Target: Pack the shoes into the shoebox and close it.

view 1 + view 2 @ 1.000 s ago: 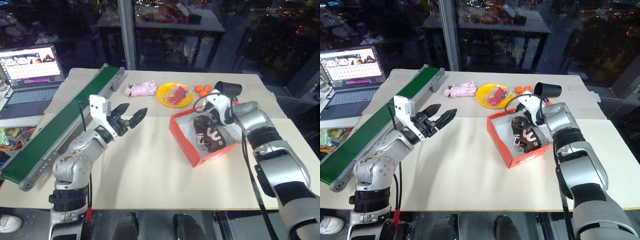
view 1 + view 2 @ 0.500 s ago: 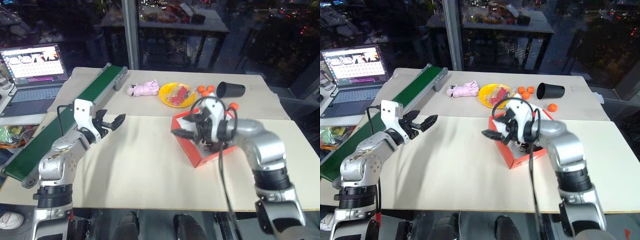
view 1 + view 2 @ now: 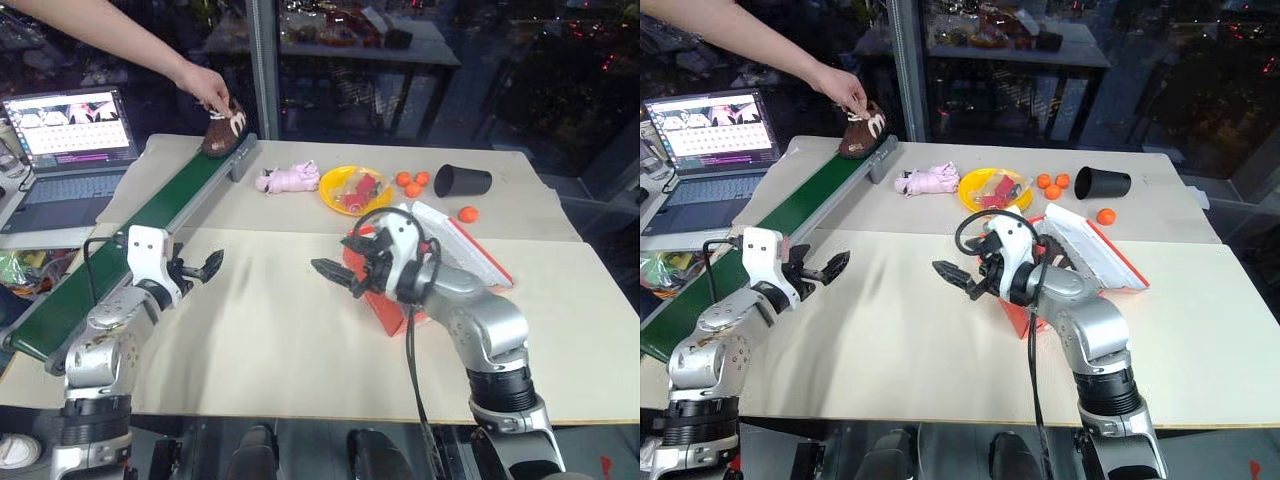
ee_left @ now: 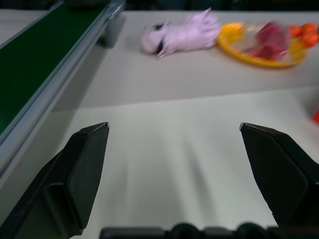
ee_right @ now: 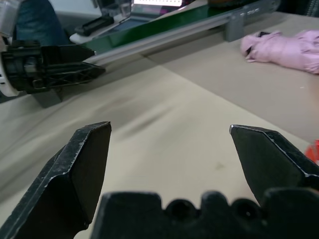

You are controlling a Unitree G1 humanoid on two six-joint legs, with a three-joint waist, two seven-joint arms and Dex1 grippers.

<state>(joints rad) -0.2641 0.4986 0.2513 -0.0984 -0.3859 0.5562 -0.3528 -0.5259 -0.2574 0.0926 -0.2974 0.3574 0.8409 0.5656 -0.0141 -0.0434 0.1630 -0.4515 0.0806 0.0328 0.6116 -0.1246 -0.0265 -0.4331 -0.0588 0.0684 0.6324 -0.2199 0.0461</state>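
While a person's hand (image 3: 205,88) sets one brown shoe (image 3: 224,128) on the green conveyor's (image 3: 150,210) far end, beyond the shoebox (image 3: 455,262), both the left gripper (image 3: 198,268) and right gripper (image 3: 336,273) hang wide open and empty; the shoe looks light and pliable, best pinched across its firmer heel.

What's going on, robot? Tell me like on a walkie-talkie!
Left gripper and right gripper: jaws open, empty, above table. Shoebox behind right gripper. A person's hand holds a shoe on far end of conveyor. Nothing blocking.
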